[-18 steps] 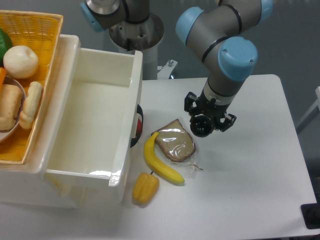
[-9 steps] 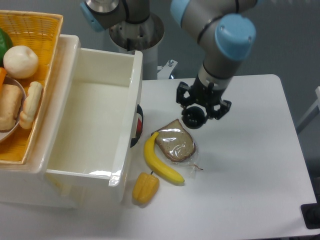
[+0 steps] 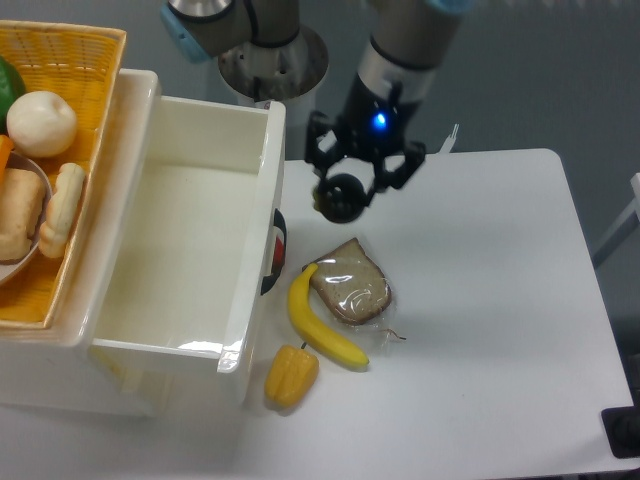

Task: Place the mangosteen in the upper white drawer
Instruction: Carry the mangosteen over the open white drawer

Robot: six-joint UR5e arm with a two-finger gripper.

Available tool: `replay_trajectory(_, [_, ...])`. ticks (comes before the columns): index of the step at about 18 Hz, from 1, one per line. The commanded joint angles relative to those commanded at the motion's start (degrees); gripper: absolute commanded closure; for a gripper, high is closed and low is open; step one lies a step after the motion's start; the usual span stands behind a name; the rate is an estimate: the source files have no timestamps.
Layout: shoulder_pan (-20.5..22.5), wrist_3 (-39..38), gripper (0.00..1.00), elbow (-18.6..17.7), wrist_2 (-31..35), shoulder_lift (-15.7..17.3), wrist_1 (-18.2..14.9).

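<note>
My gripper is shut on the mangosteen, a small glossy near-black ball, and holds it in the air above the table just right of the upper white drawer. The drawer stands pulled open at the left, deep and white inside, with a red-and-black mark on its front. The mangosteen hangs a little beyond the drawer's right rim, not over its inside.
A banana, a wrapped slice of bread and a yellow pepper lie on the table below the gripper. A yellow wicker basket with a pale round ball and other food sits at far left.
The gripper has carried the mangosteen up and to the left, from beside the bread toward the drawer's right rim.
</note>
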Motion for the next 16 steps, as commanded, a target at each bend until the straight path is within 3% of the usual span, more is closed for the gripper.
replay_trajectory(2, [-2.02,-1.59,0.72,0.0,-0.54,0.88,0.09])
replay_trajectory(4, [-4.3,-2.74,0.62,-0.17,-0.45,1.32,0.09])
replay_trajectory(9, [-8.26,-2.74,0.61,-2.63,-0.28,1.41,0.44])
replay_trajectory(13, [-9.5,-2.74,0.54,-2.81,-0.19,0.97,0.26])
replay_trajectory(14, [-9.59,-2.56,0.42,-3.07,-0.19,0.89,0.35])
replay_trajectory(15, [-9.59,-1.95,0.18,-3.69,-0.19,0.88,0.7])
replay_trajectory(16, [-9.85,-2.03,0.15,-3.78,-0.19,0.97,0.7])
